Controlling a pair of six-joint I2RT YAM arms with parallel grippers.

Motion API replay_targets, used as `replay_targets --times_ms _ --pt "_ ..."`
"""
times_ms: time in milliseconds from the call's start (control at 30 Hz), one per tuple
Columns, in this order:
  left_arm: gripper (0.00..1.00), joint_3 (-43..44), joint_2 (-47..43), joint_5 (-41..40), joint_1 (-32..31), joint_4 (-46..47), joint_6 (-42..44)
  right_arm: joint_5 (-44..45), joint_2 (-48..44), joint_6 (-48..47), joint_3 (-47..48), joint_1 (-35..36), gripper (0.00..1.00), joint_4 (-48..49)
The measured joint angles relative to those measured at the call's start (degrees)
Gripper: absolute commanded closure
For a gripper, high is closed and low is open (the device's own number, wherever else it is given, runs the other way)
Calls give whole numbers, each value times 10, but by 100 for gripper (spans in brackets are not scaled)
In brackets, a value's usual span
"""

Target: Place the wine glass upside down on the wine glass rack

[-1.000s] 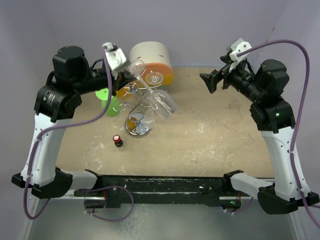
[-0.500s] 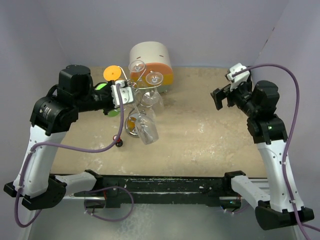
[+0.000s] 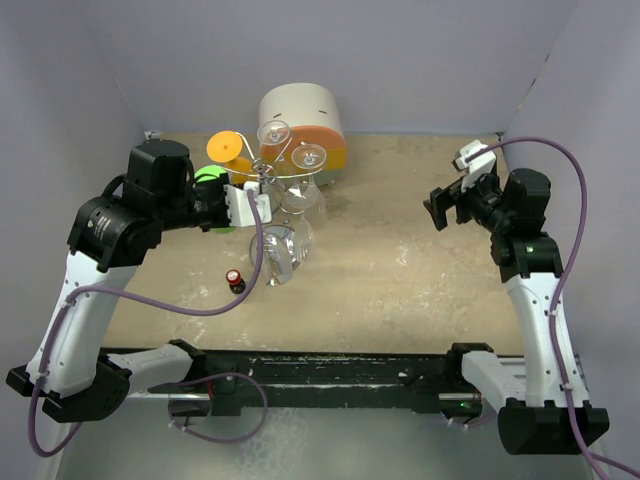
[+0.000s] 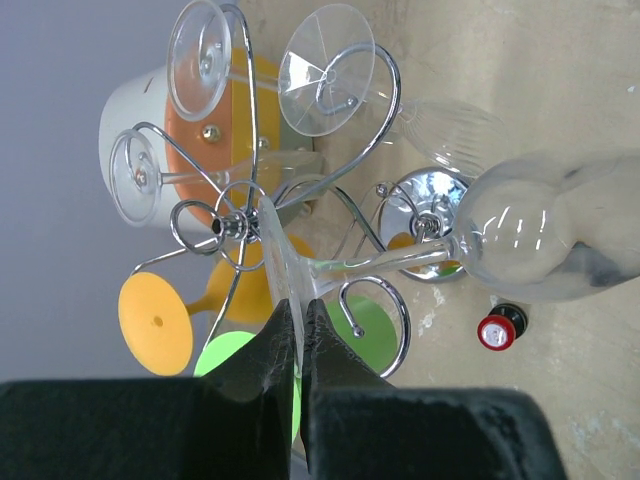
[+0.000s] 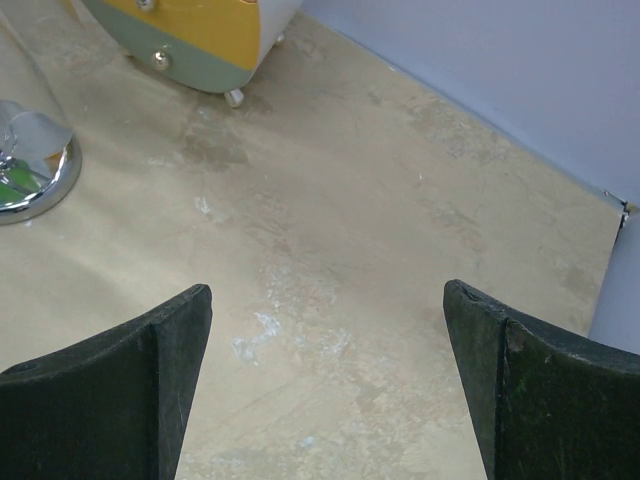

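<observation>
Wine glass (image 4: 540, 235) closer to rack (image 4: 222, 226)

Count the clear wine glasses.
4. Three hang foot-up on the wine glass rack: glass one, glass two, glass three. The fourth glass is pinched by its foot in the left gripper. Others may be hidden behind them.

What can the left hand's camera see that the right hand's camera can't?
Only the left wrist view shows the left gripper pinching the foot of a clear wine glass, the silver wire rack with curled arms holding other clear glasses, an orange plastic goblet and a small red-capped bottle. Only the right wrist view shows the right gripper, wide open above the sandy tabletop. Both show the rack's shiny round base, the white-and-orange drum and that tabletop.
</observation>
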Motion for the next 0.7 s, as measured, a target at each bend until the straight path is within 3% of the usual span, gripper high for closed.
replay_targets --times_ms 700 --pt "100 -37 7 -56 -7 50 36 -39 0 -6 -10 -22 1 6"
